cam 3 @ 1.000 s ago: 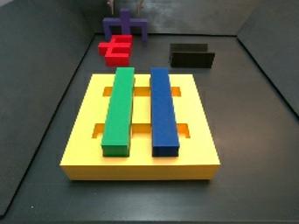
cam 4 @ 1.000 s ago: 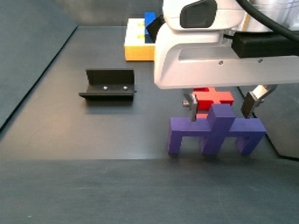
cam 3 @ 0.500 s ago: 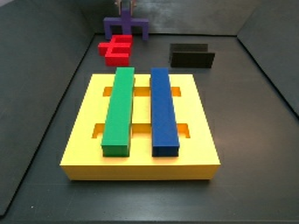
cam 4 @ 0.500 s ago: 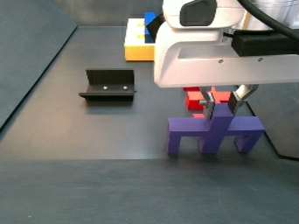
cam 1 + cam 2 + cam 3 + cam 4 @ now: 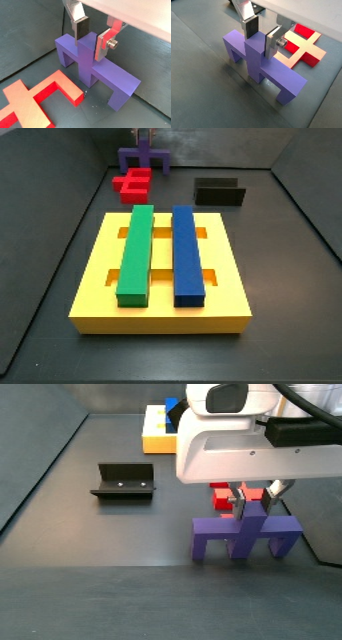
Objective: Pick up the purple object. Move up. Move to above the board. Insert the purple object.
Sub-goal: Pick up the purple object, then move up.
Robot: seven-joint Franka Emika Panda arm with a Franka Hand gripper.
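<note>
The purple object (image 5: 107,75) stands on its legs on the dark floor, far from the yellow board (image 5: 94,298), with its central post pointing up. My gripper (image 5: 91,44) reaches down over it and is shut on that post, one silver finger (image 5: 251,27) pressed to each side. A side view shows the same grip, the gripper (image 5: 250,509) low on the purple object (image 5: 214,536). In a side view the purple object (image 5: 143,158) is small at the far end. The board holds a long green bar (image 5: 134,253) and a long blue bar (image 5: 190,253).
A red notched block (image 5: 30,100) lies on the floor right beside the purple object, between it and the board (image 5: 158,439). The black fixture (image 5: 221,193) stands to one side of the red block (image 5: 131,184). Dark walls close in the floor.
From a second ago the fingers have come together from wide apart onto the purple object's post. The purple object has stayed on the floor.
</note>
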